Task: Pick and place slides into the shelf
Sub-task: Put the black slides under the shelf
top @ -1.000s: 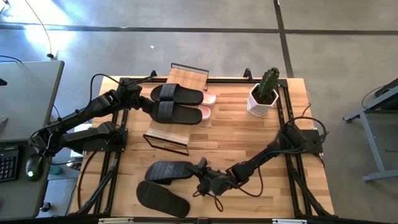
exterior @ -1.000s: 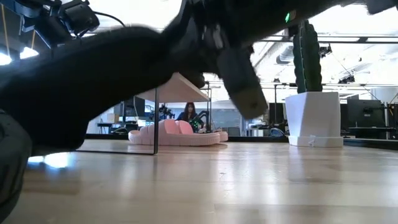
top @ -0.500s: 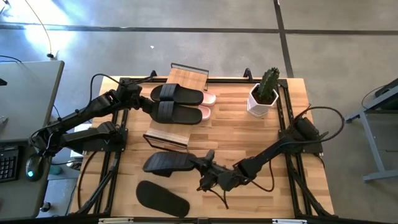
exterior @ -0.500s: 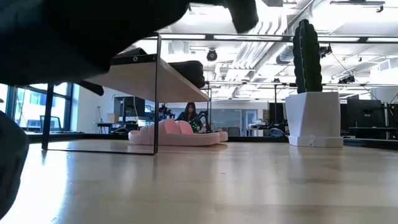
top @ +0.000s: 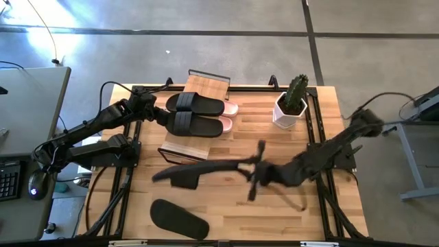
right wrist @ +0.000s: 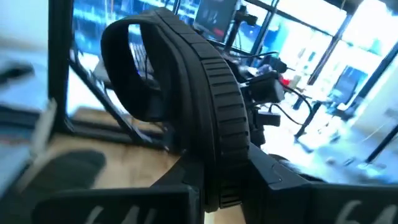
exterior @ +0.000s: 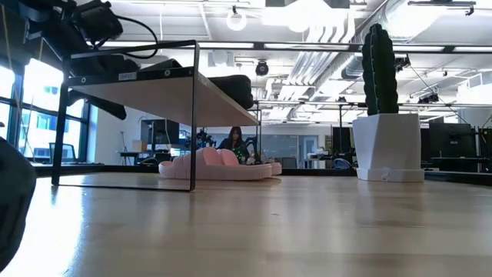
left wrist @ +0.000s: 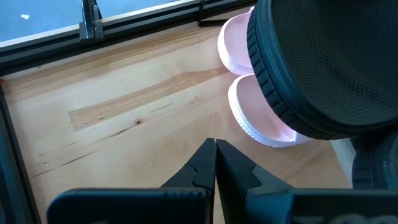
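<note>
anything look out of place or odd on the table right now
One black slide lies alone at the table's front edge, far from the shelf. Its likely mate is tilted on edge, pinched in the right gripper. The pink slides sit under the shelf, not on it.

table top (top: 274, 147): pale wood planks, visible grain, slight sheen in low view
slanted shelf boards (top: 199, 86): light bamboo-look wood, smooth; frame thin black metal
black slide on shelf (left wrist: 329, 56): matt rubbery foam, fine dotted texture on sole
pink slides (left wrist: 249, 106): smooth pale pink foam/plastic, ribbed edge
held black slide (right wrist: 199, 99): matt black, ribbed rim
right gripper (right wrist: 217, 186): dark matt plastic
left gripper (left wrist: 216, 165): dark matt plastic, smooth
cactus pot (exterior: 388, 146): white, smooth, semi-gloss
</note>
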